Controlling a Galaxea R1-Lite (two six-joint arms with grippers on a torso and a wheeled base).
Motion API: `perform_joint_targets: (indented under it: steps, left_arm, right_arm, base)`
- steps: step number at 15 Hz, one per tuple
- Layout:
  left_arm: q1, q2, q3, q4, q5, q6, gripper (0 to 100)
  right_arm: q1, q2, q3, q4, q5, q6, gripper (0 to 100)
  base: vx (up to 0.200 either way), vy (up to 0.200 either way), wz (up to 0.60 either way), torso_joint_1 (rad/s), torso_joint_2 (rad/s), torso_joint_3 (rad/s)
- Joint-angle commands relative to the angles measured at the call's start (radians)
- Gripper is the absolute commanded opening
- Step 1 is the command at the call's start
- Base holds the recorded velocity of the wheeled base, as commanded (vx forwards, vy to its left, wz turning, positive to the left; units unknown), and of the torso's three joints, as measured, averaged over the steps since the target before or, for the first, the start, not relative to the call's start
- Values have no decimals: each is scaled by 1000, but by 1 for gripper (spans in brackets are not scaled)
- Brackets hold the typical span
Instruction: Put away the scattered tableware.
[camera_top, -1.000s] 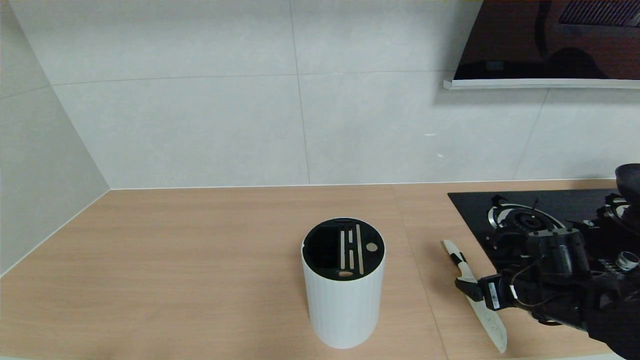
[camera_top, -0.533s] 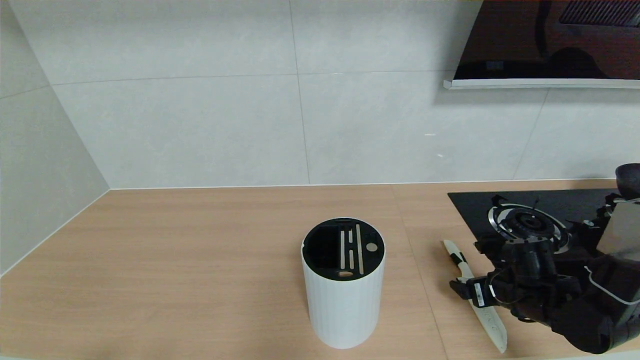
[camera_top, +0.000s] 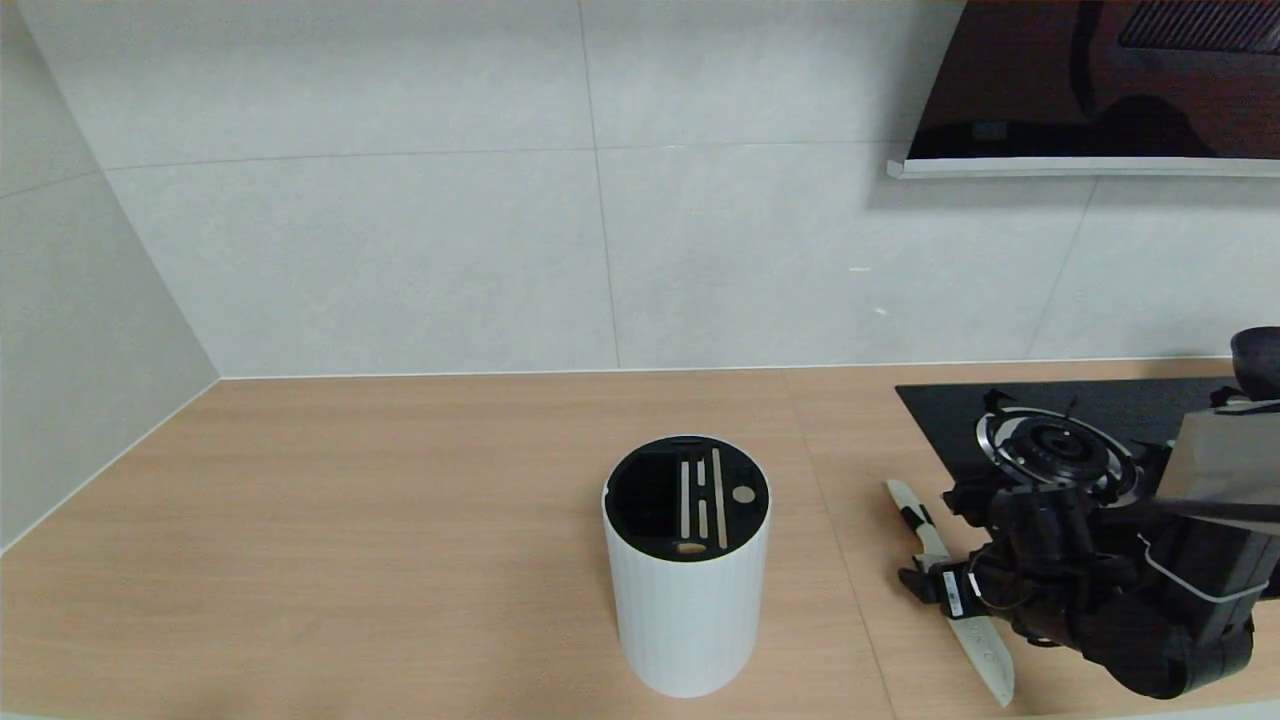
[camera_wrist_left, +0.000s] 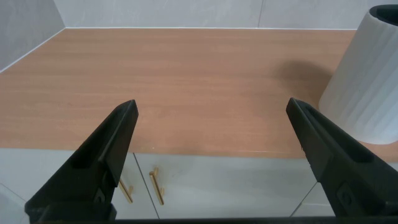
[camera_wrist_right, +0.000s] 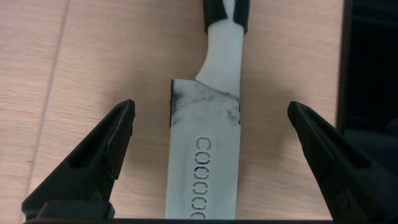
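A white knife (camera_top: 950, 590) with a black-and-white handle lies flat on the wooden counter (camera_top: 400, 520), to the right of the white cylindrical holder (camera_top: 686, 590) with its black slotted top. My right gripper (camera_top: 935, 588) hangs just over the knife's middle, open. In the right wrist view its fingers (camera_wrist_right: 93, 168) stand on either side of the smudged blade (camera_wrist_right: 202, 143), apart from it, near where the blade meets the handle (camera_wrist_right: 227, 12). My left gripper (camera_wrist_left: 211, 155) is open and holds nothing, by the counter's front edge, with the holder (camera_wrist_left: 367, 74) off to one side.
A black gas hob (camera_top: 1060, 430) with a burner ring lies just right of the knife, its edge (camera_wrist_right: 370, 68) close to one finger. A range hood (camera_top: 1100, 90) hangs above. Tiled walls close off the back and left. Cabinet handles (camera_wrist_left: 155, 186) sit below the counter edge.
My right arm has turned at the wrist and shifted a little left and lower over the knife. The knife and the holder have not moved.
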Motion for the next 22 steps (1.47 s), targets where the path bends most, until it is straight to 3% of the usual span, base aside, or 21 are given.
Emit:
perform_joint_targets:
  steps: [1, 6, 7, 14, 22]
  left_arm:
    - [0, 0, 0, -1, 0, -2, 100]
    - [0, 2, 0, -1, 0, 0, 100]
    - [0, 0, 0, -1, 0, 0, 100]
    - [0, 2, 0, -1, 0, 0, 100]
    - [0, 0, 0, -1, 0, 4, 100]
  right_arm:
    - [1, 4, -1, 0, -4, 0, 100]
    - [1, 7, -2, 0, -4, 0, 100]
    - [1, 9, -2, 0, -4, 0, 0]
    - [1, 4, -4, 0, -4, 0, 0]
    - [21, -269, 59, 13, -9, 1, 0]
  base:
    - [0, 0, 0, 0, 0, 0]
    - [0, 0, 0, 0, 0, 0]
    - [0, 0, 0, 0, 0, 0]
    - [0, 0, 0, 0, 0, 0]
    - [0, 0, 0, 0, 0, 0]
